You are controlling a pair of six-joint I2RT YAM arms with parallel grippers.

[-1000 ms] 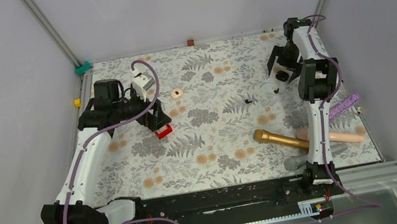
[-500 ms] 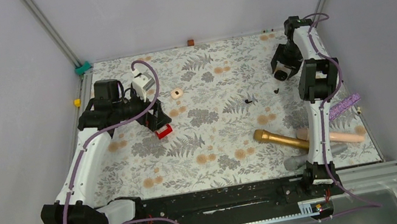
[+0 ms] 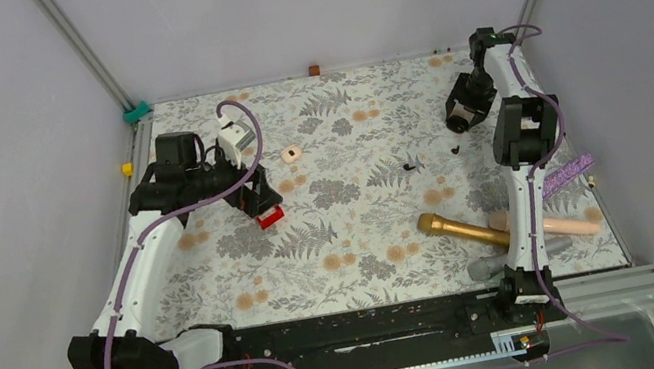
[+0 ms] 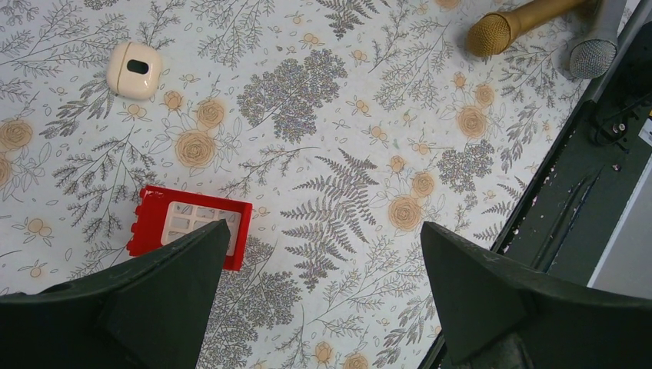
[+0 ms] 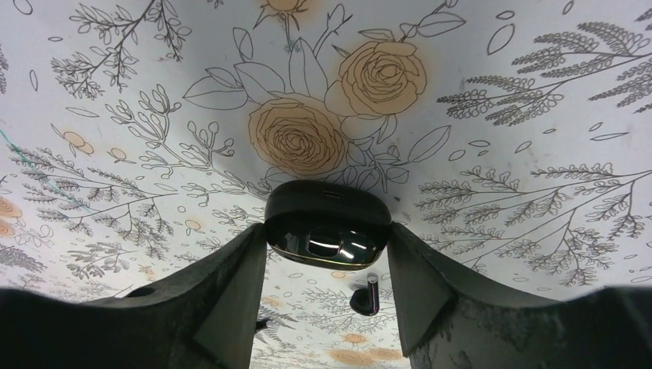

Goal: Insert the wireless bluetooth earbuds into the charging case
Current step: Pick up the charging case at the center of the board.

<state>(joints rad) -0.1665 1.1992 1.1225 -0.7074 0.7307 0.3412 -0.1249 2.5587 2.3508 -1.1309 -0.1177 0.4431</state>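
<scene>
My right gripper is at the far right of the table, shut on a black glossy charging case, held by its sides between both fingers. The case's lid is shut. Two tiny black earbuds lie on the floral cloth, one near the middle and one nearer the right gripper. The closer earbud shows below the case in the right wrist view. My left gripper is open and empty, hovering beside a red box.
A pale rounded case lies beyond the red box. A gold microphone, a grey microphone and a pink one lie at the near right. A purple strip is at the right edge.
My right gripper has gone from open around the black case to shut on it, and has turned and shifted slightly toward the far edge. The left arm has not moved.
</scene>
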